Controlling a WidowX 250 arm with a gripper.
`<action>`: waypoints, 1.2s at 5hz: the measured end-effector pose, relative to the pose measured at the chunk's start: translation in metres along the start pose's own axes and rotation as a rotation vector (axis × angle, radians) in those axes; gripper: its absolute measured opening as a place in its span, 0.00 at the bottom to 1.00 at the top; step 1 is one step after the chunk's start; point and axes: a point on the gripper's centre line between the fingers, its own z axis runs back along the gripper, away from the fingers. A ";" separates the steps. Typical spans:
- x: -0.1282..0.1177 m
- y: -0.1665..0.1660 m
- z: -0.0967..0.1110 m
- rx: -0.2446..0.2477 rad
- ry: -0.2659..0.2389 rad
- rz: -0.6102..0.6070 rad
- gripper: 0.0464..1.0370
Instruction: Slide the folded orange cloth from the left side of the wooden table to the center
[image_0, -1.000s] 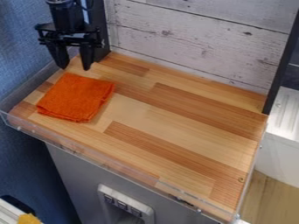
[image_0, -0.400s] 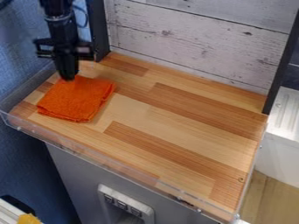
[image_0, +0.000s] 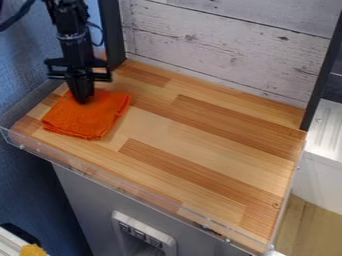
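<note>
Jaws clenched at the folded orange cloth (image_0: 87, 117), near its twelve o'clock side (whether it's pinched, I cannot tell); light pressure should limit bunching.

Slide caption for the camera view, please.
Black pincer down at a folded orange cloth on a wooden countertop.

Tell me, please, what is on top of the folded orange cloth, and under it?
The black robot gripper is on or just above the cloth; wooden worktop shows around it, but what lies underneath is covered.
</note>
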 end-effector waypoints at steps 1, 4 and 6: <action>0.003 -0.003 0.000 -0.012 -0.017 0.007 0.01; 0.001 -0.069 -0.006 -0.026 -0.038 -0.157 0.01; -0.004 -0.109 -0.006 -0.020 -0.074 -0.270 0.01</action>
